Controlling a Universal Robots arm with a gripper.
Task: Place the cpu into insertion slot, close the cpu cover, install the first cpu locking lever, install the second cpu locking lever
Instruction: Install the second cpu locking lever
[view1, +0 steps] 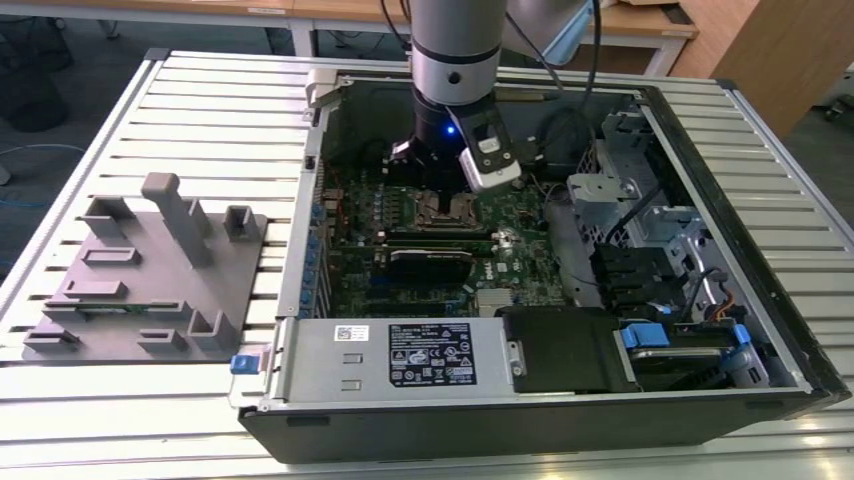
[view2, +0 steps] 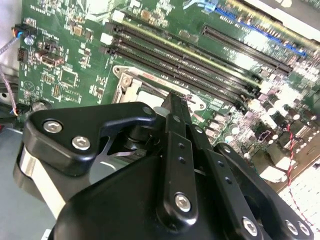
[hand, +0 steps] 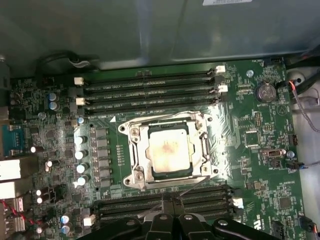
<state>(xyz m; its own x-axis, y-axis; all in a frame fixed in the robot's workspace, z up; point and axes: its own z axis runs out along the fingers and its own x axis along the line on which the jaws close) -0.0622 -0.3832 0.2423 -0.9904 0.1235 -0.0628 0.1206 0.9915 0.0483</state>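
The cpu (hand: 170, 152), a dull silvery square, lies flat in the insertion slot (hand: 129, 177) in the middle of the green board. The cpu cover (hand: 136, 150) is folded down around it, its window framing the chip. A thin wire lever (hand: 197, 184) runs along the socket's edge nearest my fingers. My gripper (hand: 169, 201) is shut with nothing between its fingers, its tip just off that edge. In the second wrist view the gripper (view2: 173, 98) ends right at the socket's rim (view2: 131, 87). In the exterior view the gripper (view1: 447, 192) reaches down into the open case over the socket.
Long black memory slots (hand: 150, 85) flank the socket on both sides. The case holds a power supply (view1: 400, 355) at the front and a drive cage (view1: 641, 215) on the exterior view's right. A grey fixture (view1: 147, 270) stands on the slatted table at its left.
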